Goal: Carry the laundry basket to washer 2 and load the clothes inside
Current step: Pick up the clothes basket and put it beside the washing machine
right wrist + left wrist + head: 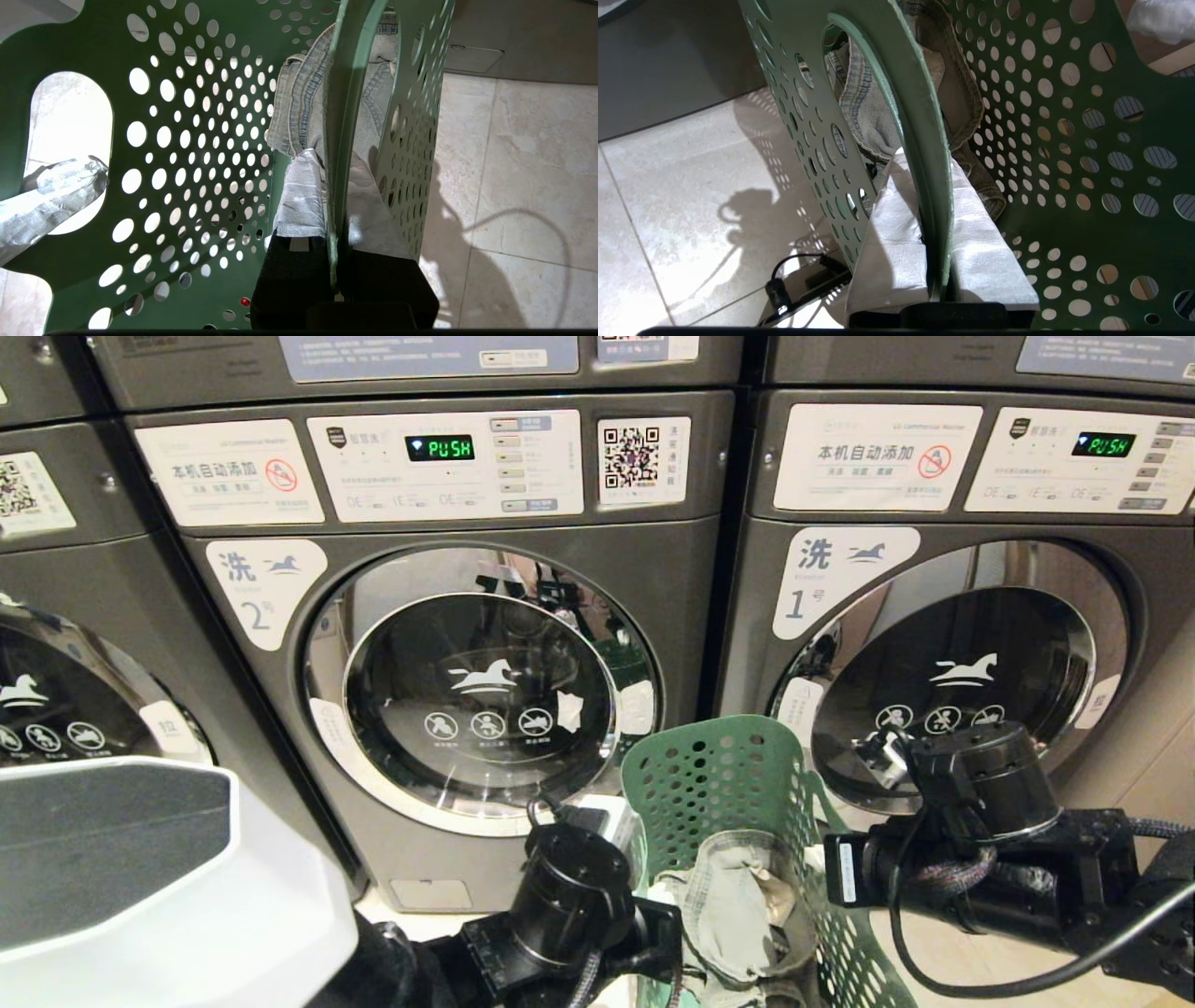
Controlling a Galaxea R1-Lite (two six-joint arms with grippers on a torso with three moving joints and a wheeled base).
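Washers behind — both grippers (left point(941, 196), right point(334, 186)) clamp basket point(738, 775) rims.

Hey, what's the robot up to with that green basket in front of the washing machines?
It holds the green laundry basket with both arms: the left gripper and the right gripper are each shut on a basket wall, one on either side. Denim clothes are in the basket. It stands between washer 2 and washer 1. Both doors are closed, so nothing is loaded yet.
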